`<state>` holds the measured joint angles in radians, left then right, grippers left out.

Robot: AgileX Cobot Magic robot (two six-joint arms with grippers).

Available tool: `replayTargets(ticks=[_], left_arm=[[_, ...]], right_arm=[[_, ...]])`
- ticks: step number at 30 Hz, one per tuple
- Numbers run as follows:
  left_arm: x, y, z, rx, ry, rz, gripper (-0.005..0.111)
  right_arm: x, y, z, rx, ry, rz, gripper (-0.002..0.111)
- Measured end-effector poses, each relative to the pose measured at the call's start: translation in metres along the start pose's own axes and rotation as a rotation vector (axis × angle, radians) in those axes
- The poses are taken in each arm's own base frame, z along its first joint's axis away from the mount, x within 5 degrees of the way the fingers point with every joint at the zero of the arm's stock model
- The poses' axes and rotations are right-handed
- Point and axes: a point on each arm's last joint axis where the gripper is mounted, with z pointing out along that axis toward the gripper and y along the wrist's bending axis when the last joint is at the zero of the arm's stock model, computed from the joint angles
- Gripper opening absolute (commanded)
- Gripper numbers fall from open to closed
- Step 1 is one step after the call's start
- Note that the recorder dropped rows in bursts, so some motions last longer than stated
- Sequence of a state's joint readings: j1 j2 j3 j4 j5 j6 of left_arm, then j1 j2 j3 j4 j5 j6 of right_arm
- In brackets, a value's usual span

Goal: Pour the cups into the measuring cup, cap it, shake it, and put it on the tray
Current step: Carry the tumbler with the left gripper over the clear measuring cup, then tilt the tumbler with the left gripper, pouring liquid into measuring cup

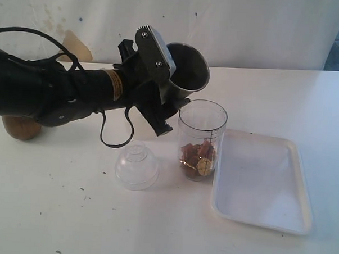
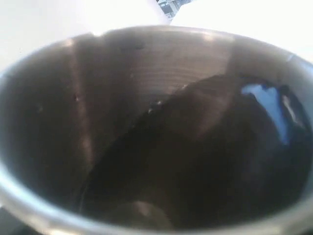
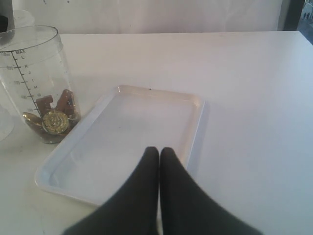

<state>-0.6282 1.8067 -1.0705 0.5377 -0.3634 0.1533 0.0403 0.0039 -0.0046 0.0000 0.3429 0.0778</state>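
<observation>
Our left tool grips the steel tumbler, tipped at 1 o'clock above the measuring cup on the worktop. Our right tool is squeezed shut and empty. The measuring cup looks light, hard and slippery, so we'd hold its middle.

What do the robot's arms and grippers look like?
The left arm is a thick black tube with a tan band wound near its wrist and thin black cables looping off it. The left gripper has a grey metal plate with two screws. The right gripper has smooth black tapered fingers.
</observation>
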Motion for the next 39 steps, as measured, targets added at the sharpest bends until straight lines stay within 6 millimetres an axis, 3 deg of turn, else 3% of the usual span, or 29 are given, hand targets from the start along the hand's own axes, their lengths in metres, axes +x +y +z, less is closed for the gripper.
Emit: replayTargets(ticks=[12, 30, 39], left_arm=[[-0.0006, 0.0079, 0.0019, -0.012, 0.082, 0.029, 0.0], [-0.0066, 0.0091, 0.0021, -0.026, 0.016, -0.031, 0.0], [-0.0066, 0.0091, 0.0021, -0.025, 0.017, 0.063, 0.0]], right_arm=[[0.0, 0.0, 0.0, 0.0, 0.0, 0.0, 0.0], [0.0, 0.0, 0.0, 0.0, 0.0, 0.0, 0.0], [0.0, 0.0, 0.0, 0.0, 0.0, 0.0, 0.0]])
